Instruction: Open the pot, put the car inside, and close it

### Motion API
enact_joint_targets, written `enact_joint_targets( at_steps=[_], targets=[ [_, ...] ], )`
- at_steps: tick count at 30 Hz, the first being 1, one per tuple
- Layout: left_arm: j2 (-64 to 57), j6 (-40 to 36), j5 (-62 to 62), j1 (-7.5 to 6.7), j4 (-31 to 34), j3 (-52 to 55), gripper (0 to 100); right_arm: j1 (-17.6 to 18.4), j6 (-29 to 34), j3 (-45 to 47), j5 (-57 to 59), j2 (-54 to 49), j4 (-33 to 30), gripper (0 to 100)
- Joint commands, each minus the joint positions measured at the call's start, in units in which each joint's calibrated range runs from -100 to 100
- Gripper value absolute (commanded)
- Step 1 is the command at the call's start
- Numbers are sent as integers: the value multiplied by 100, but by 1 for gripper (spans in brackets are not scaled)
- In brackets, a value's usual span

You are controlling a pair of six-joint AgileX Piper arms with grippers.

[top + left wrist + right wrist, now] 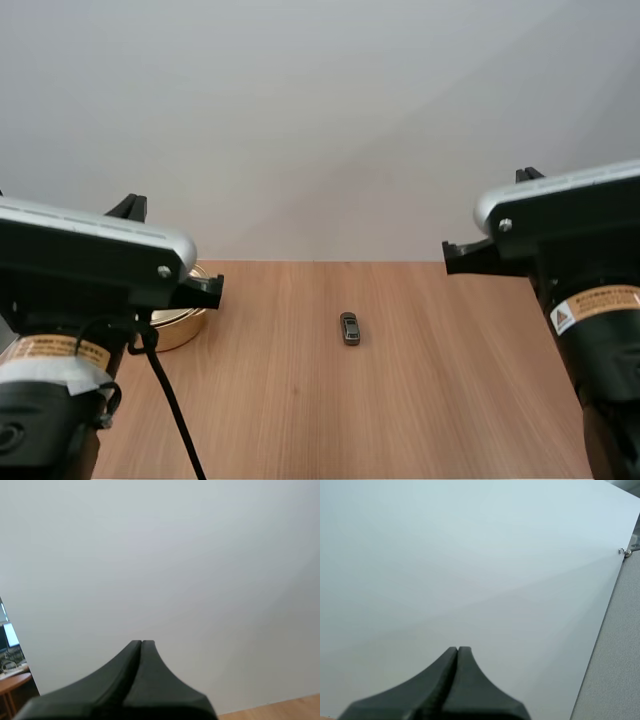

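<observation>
The wooden table point(420, 400) carries the gold pot point(185, 325) at its far left, partly hidden behind the left arm. The left gripper point(141, 642) and the right gripper point(457, 649) each have fingers pressed together, holding nothing. The small dark car point(349, 328) lies mid-table, well apart from the pot.

table point(400, 400): light brown wood, fine straight grain. 
pot point(182, 326) at the table's left edge: shiny gold. 
car point(349, 328) mid-table toward the far edge: dark grey, paler patch on top. 
left gripper point(142, 647), right gripper point(457, 652): matte black, plain. 
left arm point(40, 430), right arm point(610, 370): black, each with an orange-and-white label. 
wall point(320, 120): plain off-white.
</observation>
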Motion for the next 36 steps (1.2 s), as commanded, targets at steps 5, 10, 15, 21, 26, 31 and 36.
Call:
enact_joint_targets(
  at_steps=[5, 10, 15, 21, 26, 31, 36],
  targets=[
    [1895, -115, 6057, -2, 6, -3708, 0, 1, -19, -3645, 7387, 2246, 1328, 0],
    [3580, -66, 8425, -2, 6, -4828, 0, 1, -263, -4427, 8447, 3116, 1899, 0],
    [4684, -281, 8681, -2, 756, -4690, 0, 1, -273, -4395, 8787, 3506, 2187, 0],
    [5027, -1469, 7715, -2, 2890, -4033, 0, 1, -273, -4395, 8885, 3525, 2127, 0],
    [5016, -1493, 7618, -2, 2525, -3863, 0, 1, -273, -4395, 8885, 3514, 2127, 0],
    [5173, -1154, 8309, -2, 2231, -3863, 3, 1, -273, -4395, 8866, 3513, 2127, 0],
    [5632, -912, 8692, -2, 2433, -3863, 28, 1, -273, -4395, 8884, 3513, 2162, 0]
  ],
)
